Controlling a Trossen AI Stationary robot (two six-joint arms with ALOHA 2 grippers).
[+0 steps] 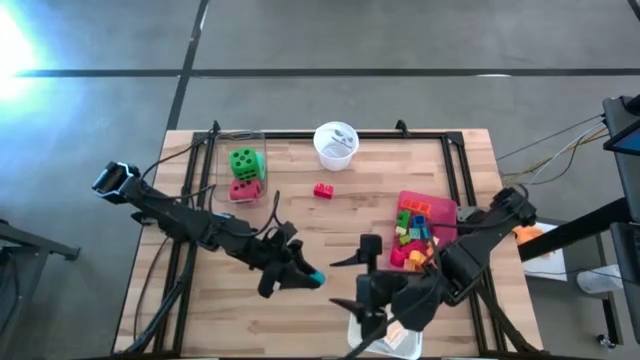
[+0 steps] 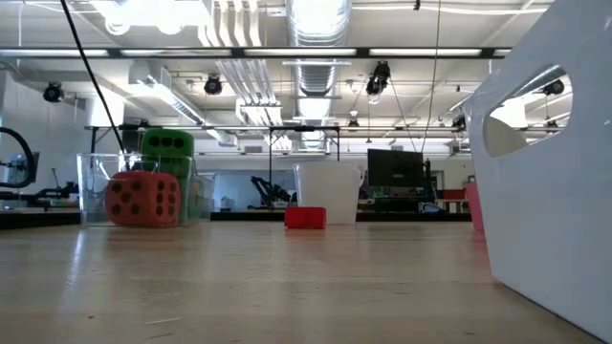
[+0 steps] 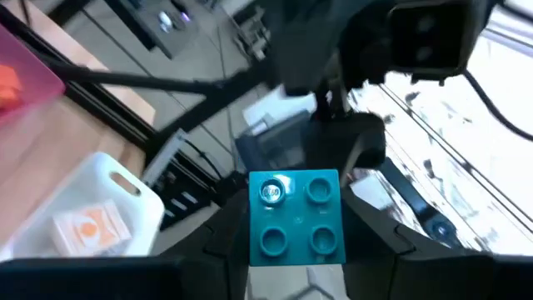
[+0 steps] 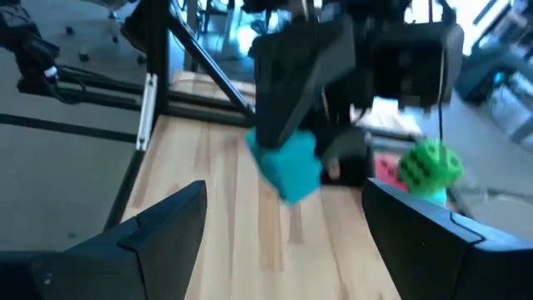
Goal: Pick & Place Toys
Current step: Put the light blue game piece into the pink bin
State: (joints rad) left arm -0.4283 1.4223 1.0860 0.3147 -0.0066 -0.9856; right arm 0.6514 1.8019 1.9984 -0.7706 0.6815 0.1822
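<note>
1. High view: the left gripper (image 1: 303, 275) pinches a teal brick (image 1: 316, 276) above the table's (image 1: 330, 230) front middle. The right gripper (image 1: 362, 272) faces it, fingers spread wide, holding nothing. A clear box (image 1: 243, 170) holds 2 dice, green die (image 1: 244, 160) above red die (image 1: 244, 189); a pink tray (image 1: 425, 226) holds mixed bricks. A red brick (image 1: 323, 190) lies near the white cup (image 1: 335, 144).
2. Low view: dice, red brick and cup stand beyond bare wood.
3. Left wrist view: the teal brick shows 4 studs between dark fingers (image 3: 385, 242).
</note>
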